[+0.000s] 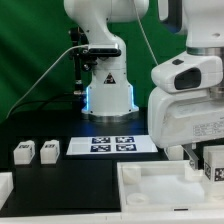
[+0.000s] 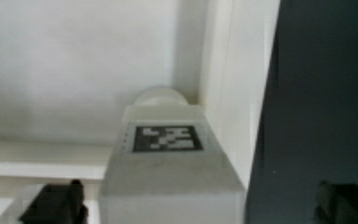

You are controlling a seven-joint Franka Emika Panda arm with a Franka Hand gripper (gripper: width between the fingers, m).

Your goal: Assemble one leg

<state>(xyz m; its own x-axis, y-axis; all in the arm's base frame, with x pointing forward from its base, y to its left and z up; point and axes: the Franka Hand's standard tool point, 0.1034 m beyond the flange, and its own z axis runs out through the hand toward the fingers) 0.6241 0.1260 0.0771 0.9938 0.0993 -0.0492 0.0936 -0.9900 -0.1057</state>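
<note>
A leg point(image 2: 167, 138), a small white block with a black-and-white tag, sits between my gripper point(image 2: 201, 203) fingers. The dark fingertips point(image 2: 51, 205) stand wide apart with a gap on each side of the leg, so the gripper is open and not touching it. The leg rests over the white tray-like tabletop point(image 2: 69, 70), close to its raised rim. In the exterior view the gripper point(image 1: 205, 160) hangs low at the right, around this leg point(image 1: 213, 166), above the tabletop point(image 1: 160, 195). Two more legs point(image 1: 23, 152) point(image 1: 48, 151) stand at the exterior view's left.
The marker board point(image 1: 112, 145) lies in front of the robot base point(image 1: 108, 85). Another white part point(image 1: 5, 190) shows at the lower left edge of the exterior view. The table surface is black.
</note>
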